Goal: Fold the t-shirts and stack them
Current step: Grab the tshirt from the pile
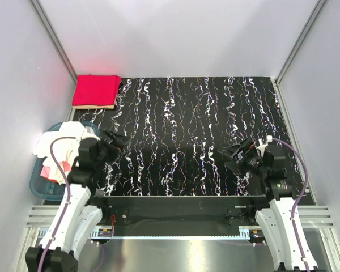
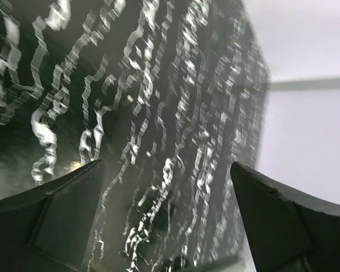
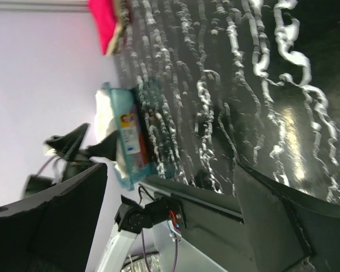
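A folded red t-shirt (image 1: 96, 89) lies on a folded cream one at the table's far left corner; it also shows in the right wrist view (image 3: 105, 20). A blue basket (image 1: 45, 181) on the table at its left edge holds crumpled white and pink shirts (image 1: 59, 141); it shows in the right wrist view (image 3: 127, 139). My left gripper (image 1: 118, 139) is open and empty above the table's left side, beside the basket. My right gripper (image 1: 229, 154) is open and empty above the table's near right. The left wrist view shows its open fingers (image 2: 56, 221) over bare tabletop.
The black tabletop with white squiggles (image 1: 198, 130) is bounded by white walls at the back and sides. The metal frame rail (image 1: 170, 212) runs along the near edge between the arm bases.
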`<action>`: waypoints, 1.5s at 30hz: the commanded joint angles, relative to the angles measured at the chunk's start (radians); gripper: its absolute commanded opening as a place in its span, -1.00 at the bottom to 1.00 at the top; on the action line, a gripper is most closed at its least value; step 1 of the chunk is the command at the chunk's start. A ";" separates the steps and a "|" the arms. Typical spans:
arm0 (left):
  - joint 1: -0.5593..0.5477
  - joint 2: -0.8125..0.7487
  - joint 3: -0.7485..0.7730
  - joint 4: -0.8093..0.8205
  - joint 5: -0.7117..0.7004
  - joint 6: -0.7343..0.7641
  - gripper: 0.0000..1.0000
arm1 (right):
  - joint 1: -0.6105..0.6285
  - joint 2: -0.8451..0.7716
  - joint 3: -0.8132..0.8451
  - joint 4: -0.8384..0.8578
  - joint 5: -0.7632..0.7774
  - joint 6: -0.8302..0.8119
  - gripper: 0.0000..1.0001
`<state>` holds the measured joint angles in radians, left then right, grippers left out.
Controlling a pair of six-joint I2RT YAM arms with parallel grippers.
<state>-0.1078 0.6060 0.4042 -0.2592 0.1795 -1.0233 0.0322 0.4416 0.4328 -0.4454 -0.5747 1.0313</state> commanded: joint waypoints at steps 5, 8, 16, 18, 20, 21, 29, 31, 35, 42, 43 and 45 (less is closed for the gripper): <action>0.029 0.338 0.488 -0.494 -0.161 0.263 0.98 | -0.003 0.196 0.153 -0.239 -0.016 -0.106 0.99; 0.048 0.443 0.648 -0.610 -0.297 0.255 0.98 | -0.003 0.242 0.176 -0.220 -0.103 -0.152 0.99; 0.221 0.649 0.870 -0.712 -0.521 0.362 0.98 | -0.002 0.335 0.274 -0.233 -0.140 -0.224 1.00; 0.279 0.712 0.890 -0.732 -0.558 0.409 0.95 | 0.001 0.355 0.282 -0.231 -0.143 -0.224 0.99; 0.356 0.741 0.895 -0.729 -0.599 0.458 0.91 | 0.001 0.373 0.288 -0.236 -0.142 -0.224 0.99; 0.393 0.747 0.894 -0.729 -0.624 0.466 0.88 | 0.002 0.382 0.290 -0.233 -0.145 -0.223 0.99; 0.519 0.768 0.803 -0.718 -0.643 0.427 0.89 | 0.001 0.447 0.313 -0.222 -0.142 -0.192 0.99; 0.563 0.800 0.782 -0.697 -0.602 0.437 0.85 | 0.000 0.453 0.317 -0.219 -0.143 -0.188 0.99; 0.597 0.873 0.763 -0.654 -0.542 0.476 0.57 | 0.001 0.451 0.313 -0.219 -0.143 -0.178 0.99; 0.603 0.841 0.757 -0.632 -0.462 0.448 -1.00 | 0.000 0.447 0.316 -0.219 -0.158 -0.186 0.99; 0.602 0.798 0.756 -0.627 -0.406 0.434 -1.00 | 0.000 0.448 0.319 -0.219 -0.162 -0.188 0.99; 0.580 0.747 0.746 -0.609 -0.318 0.385 -1.00 | 0.000 0.451 0.322 -0.219 -0.171 -0.188 0.99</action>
<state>0.4900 1.4673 1.1500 -0.9203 -0.2764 -0.5880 0.0315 0.8951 0.7105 -0.6777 -0.7021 0.8455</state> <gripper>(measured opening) 0.026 0.994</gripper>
